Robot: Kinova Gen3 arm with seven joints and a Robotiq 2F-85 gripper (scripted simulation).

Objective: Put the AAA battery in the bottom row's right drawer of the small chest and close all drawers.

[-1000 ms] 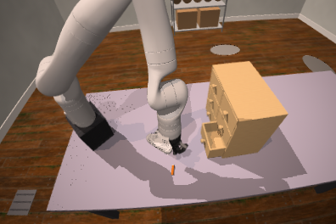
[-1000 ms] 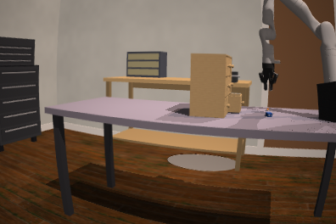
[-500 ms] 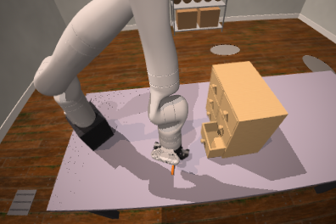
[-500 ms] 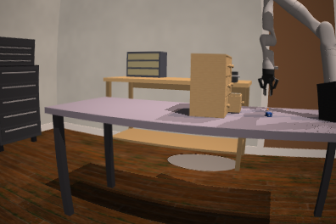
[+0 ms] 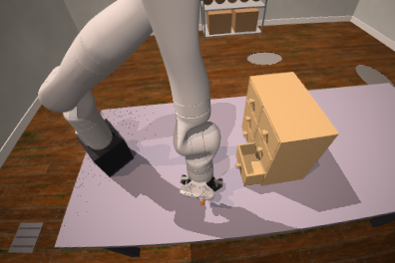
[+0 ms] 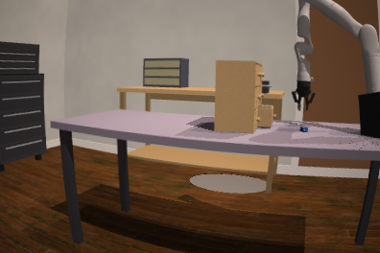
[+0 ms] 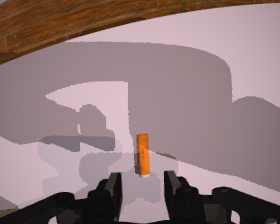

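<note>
The AAA battery (image 7: 143, 153) is a small orange cylinder lying on the lilac table, and it also shows in the top view (image 5: 201, 202). My gripper (image 7: 143, 184) hangs straight above it, fingers pointing down and partly open, with nothing between them. The battery lies just ahead of the fingertips in the wrist view. In the exterior view the gripper (image 6: 303, 102) is a little above the table. The small wooden chest (image 5: 286, 126) stands to the right. Its bottom-row right drawer (image 5: 251, 163) is pulled partly out and the other drawers are in.
A small blue object (image 6: 303, 128) lies on the table near the gripper. The arm's black base (image 5: 112, 155) stands at the table's left. The table's front edge is close to the battery.
</note>
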